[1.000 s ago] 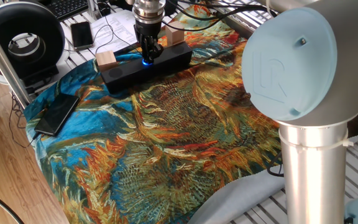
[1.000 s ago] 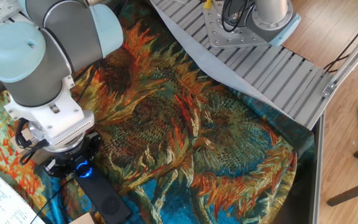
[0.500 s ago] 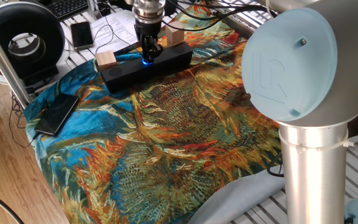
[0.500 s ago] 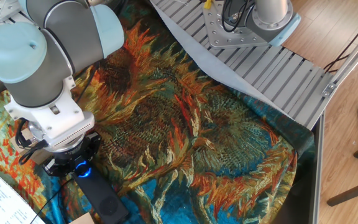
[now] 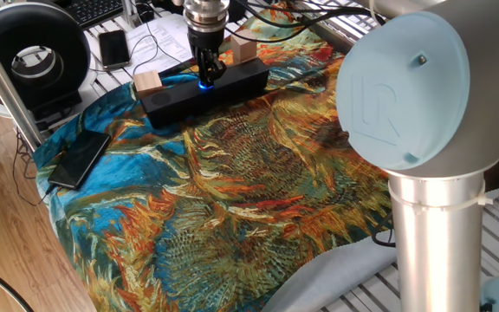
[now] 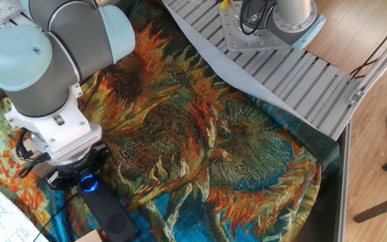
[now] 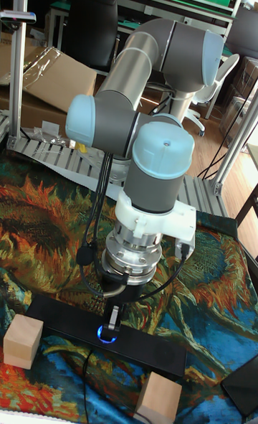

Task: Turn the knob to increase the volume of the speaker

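The speaker point(image 5: 167, 101) is a long black bar lying at the far end of the sunflower cloth. Its knob point(image 5: 204, 84) glows blue in the middle of the top face. My gripper point(image 5: 207, 74) comes straight down onto the knob, fingers closed around it. In the tall fixed view the dark fingers point(image 7: 113, 318) stand right on the blue ring of the knob point(image 7: 107, 335), with the speaker point(image 7: 57, 315) under them. In the other fixed view the wrist hides the fingers; only the knob's blue glow point(image 6: 88, 182) and one end of the speaker point(image 6: 115, 216) show.
Two wooden blocks point(image 5: 147, 82) point(image 5: 245, 50) sit at the speaker's ends. A flat black phone point(image 5: 80, 159) lies at the cloth's left edge, and another phone point(image 5: 113, 48) beside papers behind. The robot's big base joint point(image 5: 410, 95) fills the right foreground.
The gripper's fingers have turned slightly about the knob and look narrower in the one fixed view. The speaker and blocks have not moved.
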